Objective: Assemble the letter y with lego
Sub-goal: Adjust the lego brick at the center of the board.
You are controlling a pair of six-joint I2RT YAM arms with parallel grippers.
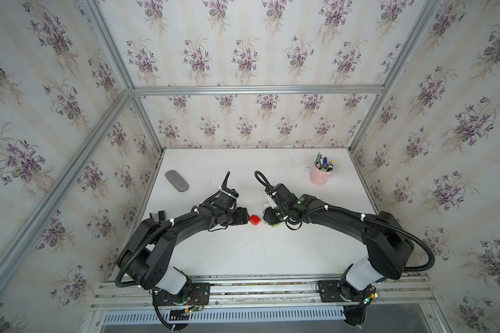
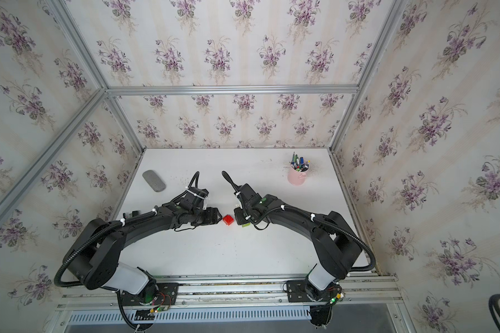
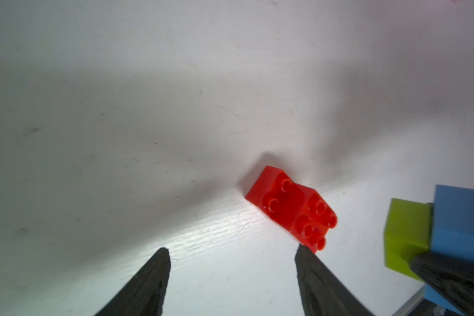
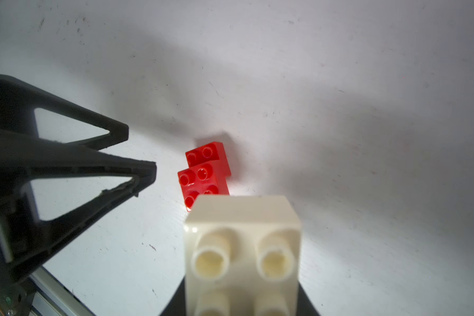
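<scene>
Item, red pair [image 3: 290,209]: two red bricks joined at an offset, lying studs-up on the table [image 1: 243,253] between my hands, just beyond the tips of the left hand [image 3: 230,247], whose jaws stand apart and empty. Item, fork [image 3: 457,219]: blue-centred, with green tip [image 3: 405,235] and cream tip [image 4: 241,246], clenched in the right hand [image 1: 270,219] near the red pair. Handling, as I judge it: light, rigid, glossy plastic, apt to skid or twist, so I would pinch the red pair low across flat opposite sides, clear of the studs.
</scene>
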